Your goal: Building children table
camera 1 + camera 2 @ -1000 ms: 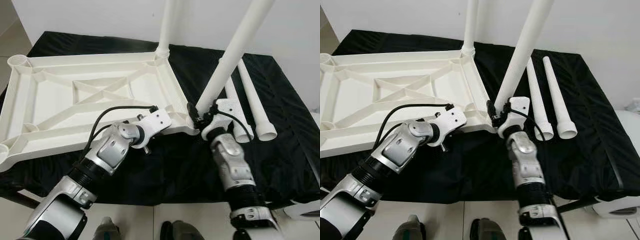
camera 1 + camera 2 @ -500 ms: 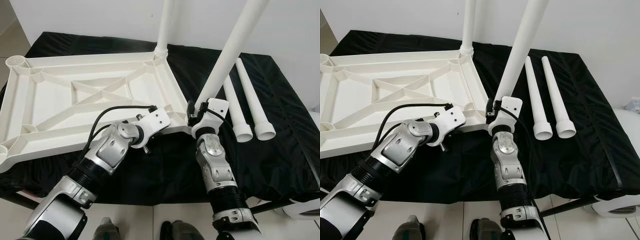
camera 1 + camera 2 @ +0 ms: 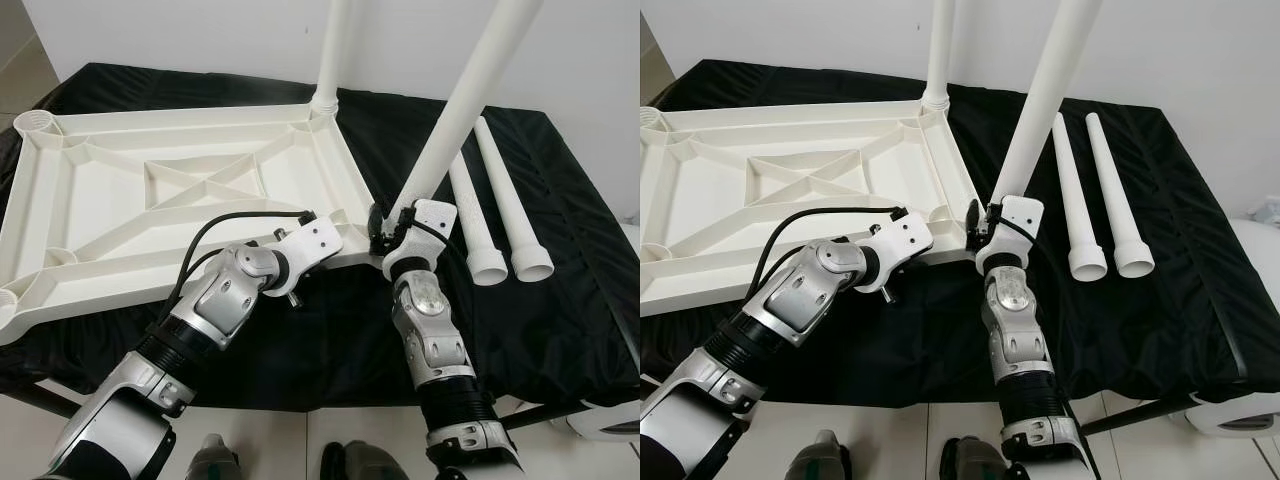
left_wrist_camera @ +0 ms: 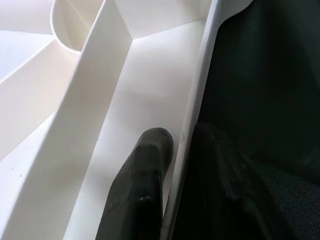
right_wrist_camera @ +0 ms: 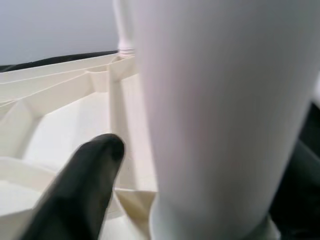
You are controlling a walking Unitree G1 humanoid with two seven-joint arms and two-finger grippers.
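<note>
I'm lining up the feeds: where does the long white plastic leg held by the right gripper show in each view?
Left eye view: long white plastic leg slants up from centre to the top right.
Right eye view: it rises right of centre.
Left wrist view: not in it.
Right wrist view: it takes up the right side.
Shared landmark: white ribbed tabletop.

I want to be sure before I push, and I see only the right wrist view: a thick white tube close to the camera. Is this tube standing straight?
Observer: No. The leg held by the right hand leans toward the robot's right, with its base at the near right corner of the table top.
Operator: Is the table top held by something?
Observer: Yes. The left hand pinches its near rim, one finger inside and one outside.
Operator: How many legs are not mounted?
Observer: Two spare legs lie on the black cloth, right of the table top.
</note>
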